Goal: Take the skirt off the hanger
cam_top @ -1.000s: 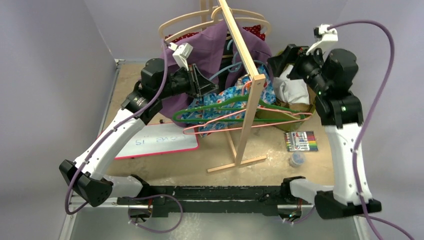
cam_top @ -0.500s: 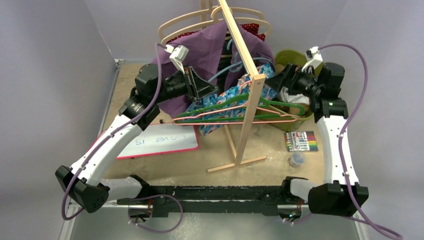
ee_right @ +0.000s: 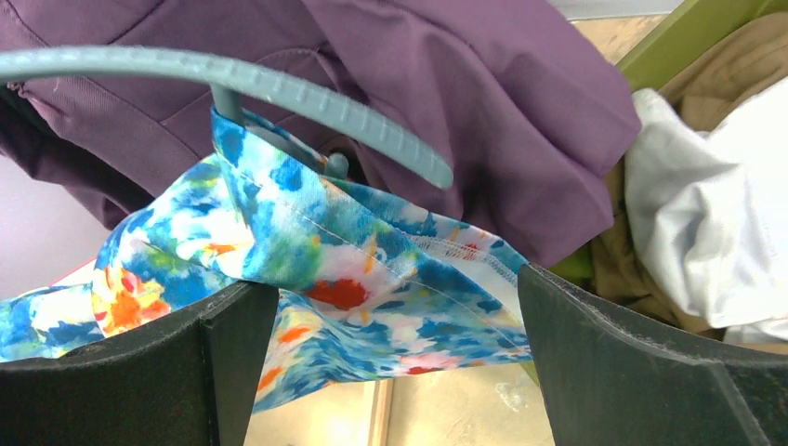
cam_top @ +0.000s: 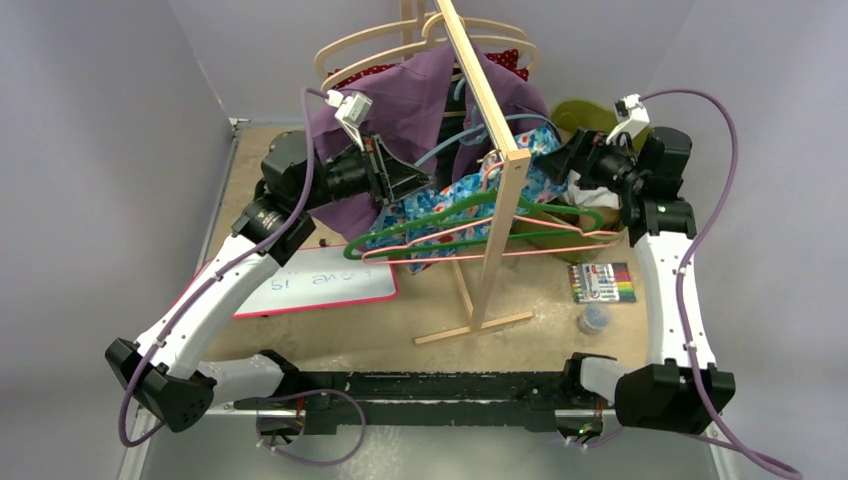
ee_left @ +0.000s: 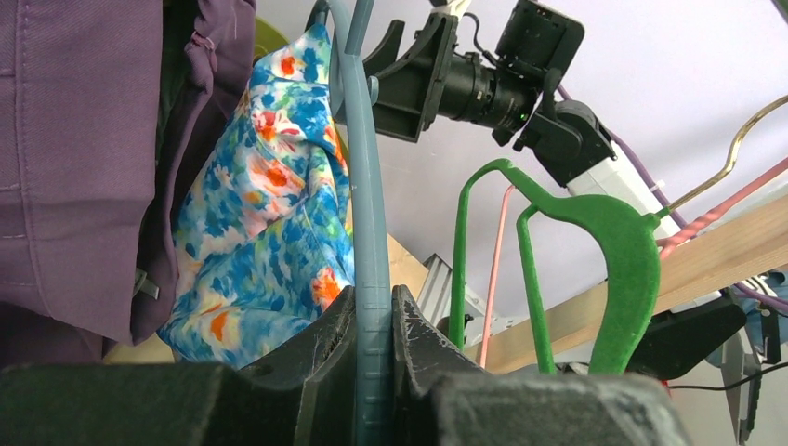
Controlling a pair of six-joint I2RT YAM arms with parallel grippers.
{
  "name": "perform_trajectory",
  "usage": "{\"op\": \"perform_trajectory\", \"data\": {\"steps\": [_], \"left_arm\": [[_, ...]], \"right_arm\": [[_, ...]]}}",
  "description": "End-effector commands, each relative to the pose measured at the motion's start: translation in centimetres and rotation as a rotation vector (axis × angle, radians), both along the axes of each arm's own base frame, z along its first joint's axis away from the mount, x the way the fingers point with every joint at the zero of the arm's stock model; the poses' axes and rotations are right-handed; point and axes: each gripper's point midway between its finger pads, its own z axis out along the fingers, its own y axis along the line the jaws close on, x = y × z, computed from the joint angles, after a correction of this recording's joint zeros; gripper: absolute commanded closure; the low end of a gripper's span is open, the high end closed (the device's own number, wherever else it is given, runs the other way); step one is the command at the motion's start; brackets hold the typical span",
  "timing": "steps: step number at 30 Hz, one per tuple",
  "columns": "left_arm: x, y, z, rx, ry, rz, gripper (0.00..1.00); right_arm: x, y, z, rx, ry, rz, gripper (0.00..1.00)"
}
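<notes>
The skirt, blue with a floral print, hangs from a grey-blue plastic hanger on the wooden rack. My left gripper is shut on that hanger's bar, with the skirt draped just to its right. From the right, my right gripper stands open at the skirt's edge. In the right wrist view a fold of skirt lies between the wide-apart jaws of the right gripper, below the hanger's curved end.
A purple garment hangs behind the skirt. Green and pink hangers dangle off the wooden rack. A green bin of cloths is at the back right. Whiteboard, marker box and small jar lie on the table.
My right arm has come down and to the left, bringing its open gripper up to the skirt's edge. The left arm, still holding the hanger, shifted slightly left, and the loose hangers swung.
</notes>
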Motion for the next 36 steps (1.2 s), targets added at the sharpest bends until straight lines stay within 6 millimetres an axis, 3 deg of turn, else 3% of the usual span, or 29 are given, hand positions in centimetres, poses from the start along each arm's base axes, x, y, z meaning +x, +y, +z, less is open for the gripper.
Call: {"op": "perform_trajectory", "data": {"steps": [1,4,10,17,19,22,24,27,31,36], "left_arm": [[-1.4,0.6,3.8,-0.087,-0.126,-0.019,1.0],[-1.3,0.5,3.7,-0.087,-0.125,-0.023,1.0],[-0.9,0.3,3.6,-0.092,-0.115,-0.019,1.0],[-0.2,0.1,3.1,-0.071,-0.102,-0.003,1.0],[0.0,0.2,3.2,-0.071,-0.102,0.007,1.0],[0.4,0.4,3.1,-0.059,-0.094,0.038,1.0],[0.5,0.7,3.2,-0.054,-0.096,0.058,1.0],[0.7,1.2,3.5,-0.051,-0.106,0.094,1.0],[0.9,2.0,3.9,-0.039,-0.136,0.146,1.0],[1.3,3.8,4.6,-0.007,-0.193,0.252,1.0]], "right_arm": [[0.0,-0.1,3.2,-0.051,-0.117,0.02,0.01],[-1.1,2.4,2.2,0.027,-0.086,0.208,0.01],[-2.0,3.2,1.0,0.048,-0.077,0.263,0.13],[-2.8,3.7,-0.1,0.097,-0.024,0.284,0.45],[-3.2,3.8,-0.6,0.107,-0.005,0.282,0.59],[-2.7,3.0,-0.9,0.09,0.007,0.209,0.86],[-2.6,2.5,-1.5,0.071,0.022,0.177,0.98],[-2.6,1.6,-2.6,0.021,0.049,0.116,1.0],[-2.5,-1.8,-3.7,-0.101,0.069,-0.083,1.0],[-4.1,-5.4,-3.1,-0.194,0.063,-0.307,1.0]]}}
